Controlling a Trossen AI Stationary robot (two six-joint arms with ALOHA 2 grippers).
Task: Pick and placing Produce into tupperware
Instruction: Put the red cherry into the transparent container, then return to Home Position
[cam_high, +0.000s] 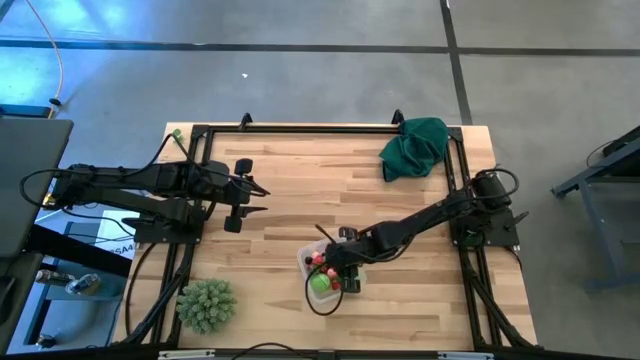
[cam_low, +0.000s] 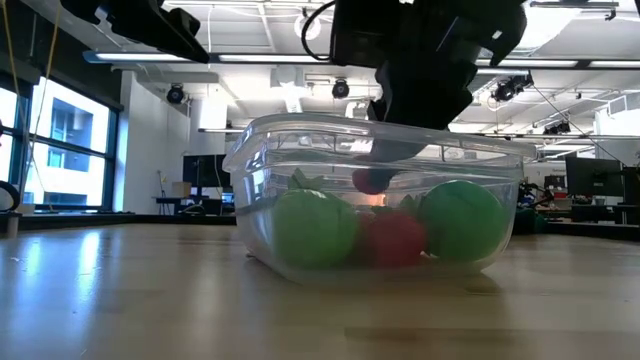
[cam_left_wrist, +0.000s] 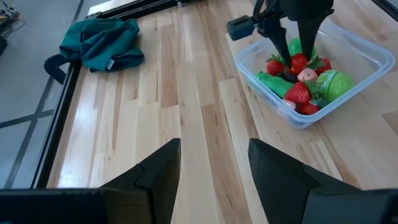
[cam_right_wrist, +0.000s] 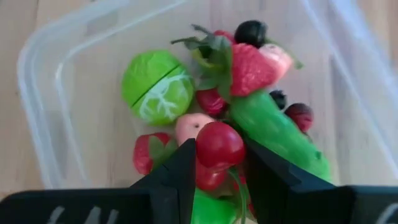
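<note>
1. Pincer of the right arm (cam_right_wrist: 214, 163) hangs just inside the tupperware (cam_right_wrist: 43, 124), in the lower middle of the high view. Its two fingers are closed part way on a small round red piece (cam_right_wrist: 219, 144), which sits between the tips and looks not yet let go.
2. Under this piece lies the rest of the produce (cam_left_wrist: 298, 81): a bright green round piece with pale veins (cam_right_wrist: 157, 87), a long green piece like a cucumber (cam_right_wrist: 273, 127), several strawberries with green leaves (cam_right_wrist: 249, 65), and a few small dark berries (cam_right_wrist: 250, 30). The pile fills most of the bottom of the box.
3. The tupperware is a clear box with rounded corners. It stands flat on the wooden table (cam_high: 280, 200), in the lower middle of the high view.
4. What could go wrong: the box looks light. If the fingers press on its wall or rim when they rise, I think it can slide or tip. The red piece is round, so if it falls on the pile it may roll and jump over the low wall.
5. The left pincer (cam_left_wrist: 214, 171) waits well apart, at the left of the high view. Its fingers stand open and hold nothing.
6. A dark green cloth (cam_high: 413, 147) lies in the upper right of the high view, a spiky pale-green ball (cam_high: 207, 305) in the lower left. Both are far from the box.
</note>
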